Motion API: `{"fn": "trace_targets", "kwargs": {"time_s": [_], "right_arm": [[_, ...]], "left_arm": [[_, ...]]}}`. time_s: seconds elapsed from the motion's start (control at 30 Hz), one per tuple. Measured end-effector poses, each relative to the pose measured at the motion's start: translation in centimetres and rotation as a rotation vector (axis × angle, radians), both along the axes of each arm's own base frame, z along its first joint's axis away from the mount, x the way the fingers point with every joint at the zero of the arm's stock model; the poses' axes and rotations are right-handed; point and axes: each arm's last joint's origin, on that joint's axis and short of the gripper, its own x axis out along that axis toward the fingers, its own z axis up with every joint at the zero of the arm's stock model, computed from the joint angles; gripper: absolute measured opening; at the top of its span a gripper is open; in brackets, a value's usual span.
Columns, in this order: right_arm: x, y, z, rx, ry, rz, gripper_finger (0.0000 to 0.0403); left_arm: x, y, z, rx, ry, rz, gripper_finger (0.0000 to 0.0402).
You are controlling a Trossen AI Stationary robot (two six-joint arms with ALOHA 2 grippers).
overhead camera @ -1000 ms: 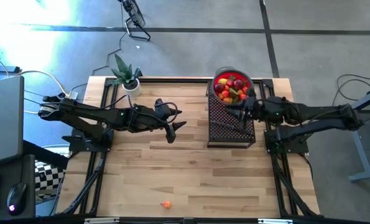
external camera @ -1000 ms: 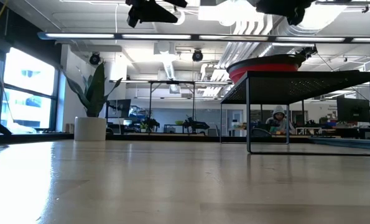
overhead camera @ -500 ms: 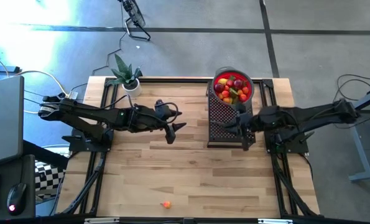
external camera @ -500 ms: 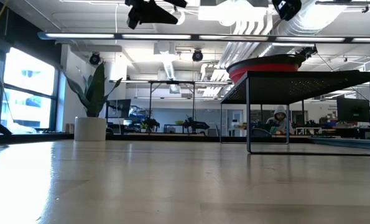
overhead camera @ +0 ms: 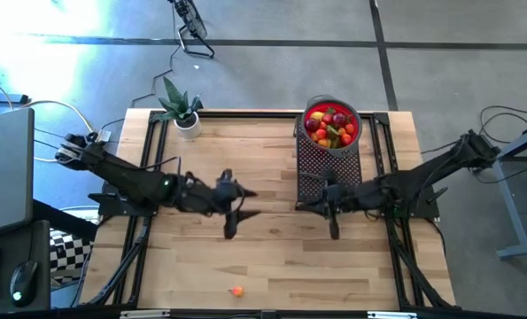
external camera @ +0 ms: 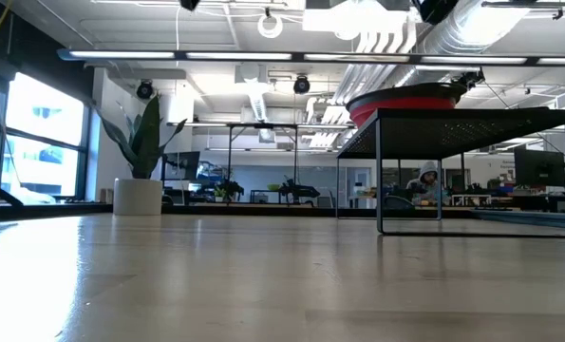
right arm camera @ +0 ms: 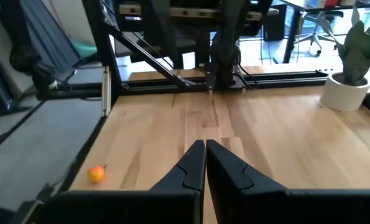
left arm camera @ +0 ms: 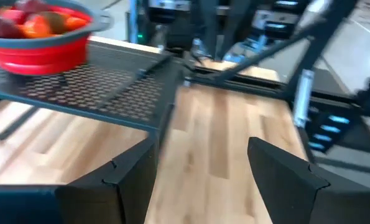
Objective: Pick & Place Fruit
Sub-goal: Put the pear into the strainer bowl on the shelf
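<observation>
A red bowl (overhead camera: 332,124) heaped with red, orange, yellow and green fruit (overhead camera: 329,127) stands on the far end of a black mesh rack (overhead camera: 327,173); it also shows in the left wrist view (left arm camera: 38,37). One small orange fruit (overhead camera: 236,290) lies alone on the wood near the table's near edge, also visible in the right wrist view (right arm camera: 96,174). My left gripper (overhead camera: 239,213) hovers open over the table's middle, left of the rack, with nothing between its fingers (left arm camera: 129,180). My right gripper (overhead camera: 335,230) hovers shut and empty just off the rack's near end (right arm camera: 204,155).
A potted green plant (overhead camera: 182,111) stands at the far left of the table. The rack stands on thin legs (external camera: 379,180) with free room under it. Black frame rails (overhead camera: 148,177) run along both sides of the wooden top. Beyond the table lies an office with a seated person (external camera: 423,180).
My right gripper has swung from above the rack beside the bowl toward the table's near edge, and now hangs off the rack's near end. My left gripper has swung toward the near edge too, staying open. The lone orange fruit and the bowl have not moved.
</observation>
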Motion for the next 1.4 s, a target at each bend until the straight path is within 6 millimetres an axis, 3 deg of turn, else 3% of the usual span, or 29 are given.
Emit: {"fn": "trace_targets", "kwargs": {"time_s": [0.4,0.63,1.0,1.4], "right_arm": [[0.2,7.8,-1.5,0.091,-0.137,0.073,0.0005],[-0.2,10.6,-2.7,0.107,-0.183,0.017,0.0003],[-0.3,12.1,-3.4,0.155,-0.226,0.041,0.0003],[-0.3,12.1,-3.4,0.160,-0.226,0.041,0.0003]], "left_arm": [[-2.1,-5.4,-0.3,-0.024,0.013,-0.189,0.0244],[-3.4,-8.4,0.1,0.006,-0.068,-0.245,0.0244],[-4.1,-13.2,-3.1,0.000,0.008,-0.323,0.0244],[-4.7,-14.7,-4.0,-0.041,0.050,-0.401,0.0244]]}}
